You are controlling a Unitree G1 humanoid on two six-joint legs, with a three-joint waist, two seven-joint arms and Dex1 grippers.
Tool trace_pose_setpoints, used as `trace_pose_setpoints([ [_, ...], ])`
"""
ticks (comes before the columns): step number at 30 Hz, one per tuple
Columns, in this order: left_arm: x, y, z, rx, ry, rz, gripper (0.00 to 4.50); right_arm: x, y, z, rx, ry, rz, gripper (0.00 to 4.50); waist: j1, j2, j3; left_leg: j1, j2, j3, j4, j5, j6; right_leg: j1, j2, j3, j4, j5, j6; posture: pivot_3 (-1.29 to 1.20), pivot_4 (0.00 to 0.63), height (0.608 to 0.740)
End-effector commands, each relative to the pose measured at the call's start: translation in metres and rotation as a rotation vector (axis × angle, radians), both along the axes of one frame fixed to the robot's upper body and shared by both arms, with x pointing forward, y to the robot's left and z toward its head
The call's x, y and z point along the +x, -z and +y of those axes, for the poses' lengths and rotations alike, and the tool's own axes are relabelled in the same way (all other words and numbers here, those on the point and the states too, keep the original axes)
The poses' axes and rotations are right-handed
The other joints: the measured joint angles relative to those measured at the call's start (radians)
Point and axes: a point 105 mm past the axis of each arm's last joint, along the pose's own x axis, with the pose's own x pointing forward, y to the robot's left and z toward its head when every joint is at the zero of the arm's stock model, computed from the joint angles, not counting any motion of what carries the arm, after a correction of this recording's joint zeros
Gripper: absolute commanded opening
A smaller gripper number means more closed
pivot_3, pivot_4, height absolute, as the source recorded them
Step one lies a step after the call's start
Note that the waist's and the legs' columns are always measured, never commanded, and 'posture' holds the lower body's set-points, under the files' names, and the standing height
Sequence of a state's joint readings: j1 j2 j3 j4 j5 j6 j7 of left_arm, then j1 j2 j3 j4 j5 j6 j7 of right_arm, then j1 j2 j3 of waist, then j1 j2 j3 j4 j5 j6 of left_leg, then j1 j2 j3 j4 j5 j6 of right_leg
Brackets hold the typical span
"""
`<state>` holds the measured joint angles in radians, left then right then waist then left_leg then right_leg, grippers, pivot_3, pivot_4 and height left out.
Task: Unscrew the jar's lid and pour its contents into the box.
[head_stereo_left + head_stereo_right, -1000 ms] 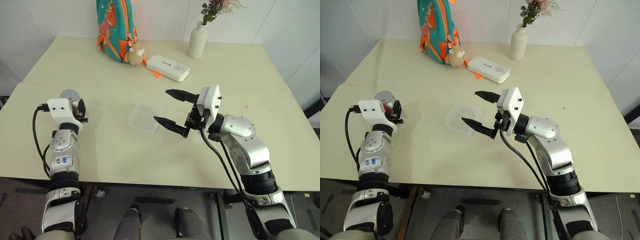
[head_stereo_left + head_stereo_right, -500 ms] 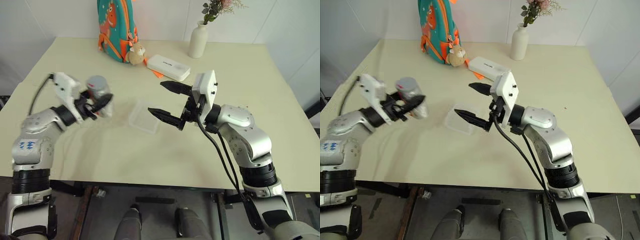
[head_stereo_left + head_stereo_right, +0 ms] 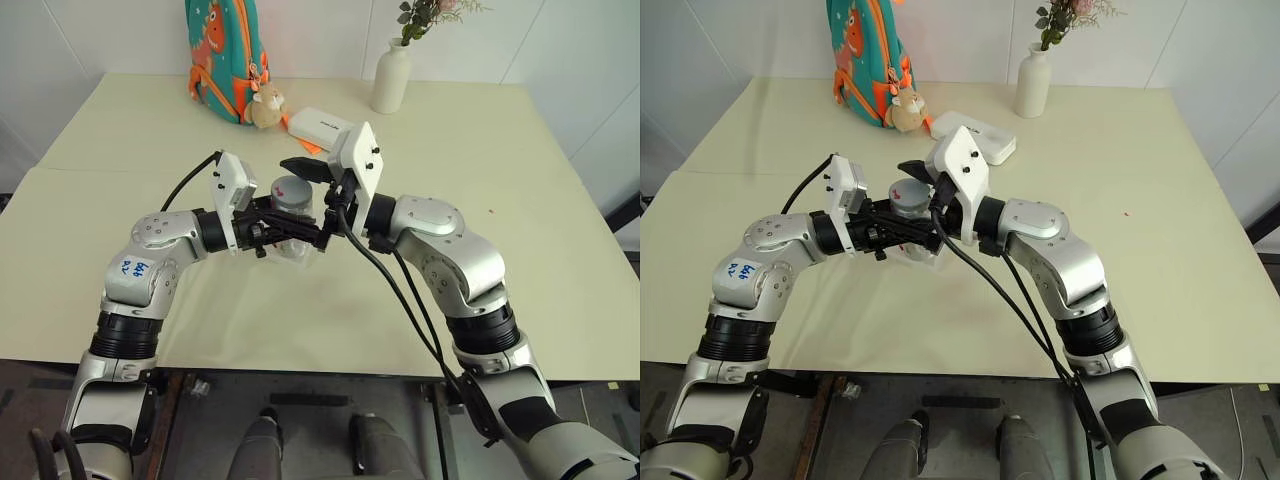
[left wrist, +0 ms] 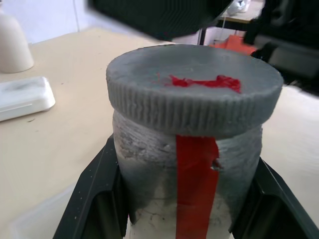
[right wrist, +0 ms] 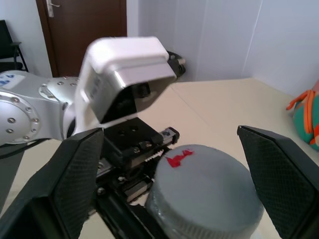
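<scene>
The jar (image 4: pixel 149 179), a small cloudy cylinder with a red strip down its side, stands upright in my left gripper (image 3: pixel 297 230), which is shut on its body. Its grey ribbed lid (image 4: pixel 194 84), marked red on top, is on. I cannot make out the contents through the wall. My right gripper (image 3: pixel 303 200) is open, level with the lid, and one of its fingers (image 5: pixel 79 184) stands on each side of the lid without touching it. The clear box (image 3: pixel 283 254) lies on the table just under the jar, partly hidden by both grippers.
At the back of the cream table (image 3: pixel 520 250) stand a teal backpack (image 3: pixel 222 55) with a small plush toy (image 3: pixel 264 108), a flat white case (image 3: pixel 318 125) and a white vase (image 3: pixel 390 78) with flowers. Black cables hang from both wrists.
My left arm has swung the jar from the table's left side to the middle, over the box. My right gripper has moved left and a little up, so its open fingers flank the lid.
</scene>
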<state>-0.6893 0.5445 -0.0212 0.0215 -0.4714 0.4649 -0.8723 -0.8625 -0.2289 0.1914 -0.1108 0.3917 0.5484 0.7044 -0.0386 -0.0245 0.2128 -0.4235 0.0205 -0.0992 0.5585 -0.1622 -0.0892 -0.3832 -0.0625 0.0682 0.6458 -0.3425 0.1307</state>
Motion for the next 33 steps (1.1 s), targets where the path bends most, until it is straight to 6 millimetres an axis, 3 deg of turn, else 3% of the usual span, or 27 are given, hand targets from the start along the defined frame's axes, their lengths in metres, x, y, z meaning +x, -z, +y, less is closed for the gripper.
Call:
trace_pose_setpoints([
  [1, -0.003, -0.014, -0.004, -0.008, 0.026, -0.056, 2.01, 0.002, -0.013, -0.004, 0.011, 0.014, -0.047, 4.50, 0.001, 0.000, 0.000, 0.000, 0.000, 0.000, 0.000, 0.000, 0.000, 0.000, 0.000, 0.000, 0.000, 0.000, 0.000, 0.00, 0.150, 0.740],
  [12, -0.004, -0.013, -0.002, -0.002, 0.023, -0.060, 2.01, 0.003, -0.009, -0.017, 0.035, 0.018, 0.004, 4.50, 0.002, 0.000, 0.000, 0.000, 0.000, 0.000, 0.000, 0.000, 0.000, 0.000, 0.000, 0.000, 0.000, 0.000, 0.000, 0.00, 0.150, 0.740],
  [15, -0.004, -0.013, -0.003, -0.002, 0.024, -0.064, 2.01, 0.003, -0.007, -0.018, 0.047, 0.010, 0.029, 3.94, 0.001, 0.000, 0.000, 0.000, 0.000, 0.000, 0.000, 0.000, 0.000, 0.000, 0.000, 0.000, 0.000, 0.000, 0.000, 0.00, 0.150, 0.740],
  [19, -0.004, -0.017, -0.004, -0.007, 0.027, -0.073, 2.01, 0.003, -0.003, -0.019, 0.046, 0.004, 0.050, 2.59, 0.001, 0.000, 0.000, 0.000, 0.000, 0.000, 0.000, 0.000, 0.000, 0.000, 0.000, 0.000, 0.000, 0.000, 0.000, 0.00, 0.150, 0.740],
  [26, -0.006, -0.023, -0.003, -0.017, 0.062, -0.087, 2.01, -0.003, -0.010, -0.019, 0.059, -0.068, 0.042, 2.55, 0.001, 0.000, 0.000, 0.000, 0.000, 0.000, 0.000, 0.000, 0.000, 0.000, 0.000, 0.000, 0.000, 0.000, 0.000, 0.00, 0.150, 0.740],
  [30, -0.017, -0.019, 0.002, 0.002, 0.200, -0.073, 2.01, -0.022, -0.011, -0.025, -0.020, -0.297, 0.024, 2.55, 0.003, 0.000, 0.000, 0.000, 0.000, 0.000, 0.000, 0.000, 0.000, 0.000, 0.000, 0.000, 0.000, 0.000, 0.000, 0.00, 0.150, 0.740],
  [33, -0.019, -0.020, 0.006, 0.020, 0.266, -0.084, 2.01, -0.026, -0.008, -0.030, -0.076, -0.384, 0.030, 2.55, 0.002, 0.000, 0.000, 0.000, 0.000, 0.000, 0.000, 0.000, 0.000, 0.000, 0.000, 0.000, 0.000, 0.000, 0.000, 0.00, 0.150, 0.740],
])
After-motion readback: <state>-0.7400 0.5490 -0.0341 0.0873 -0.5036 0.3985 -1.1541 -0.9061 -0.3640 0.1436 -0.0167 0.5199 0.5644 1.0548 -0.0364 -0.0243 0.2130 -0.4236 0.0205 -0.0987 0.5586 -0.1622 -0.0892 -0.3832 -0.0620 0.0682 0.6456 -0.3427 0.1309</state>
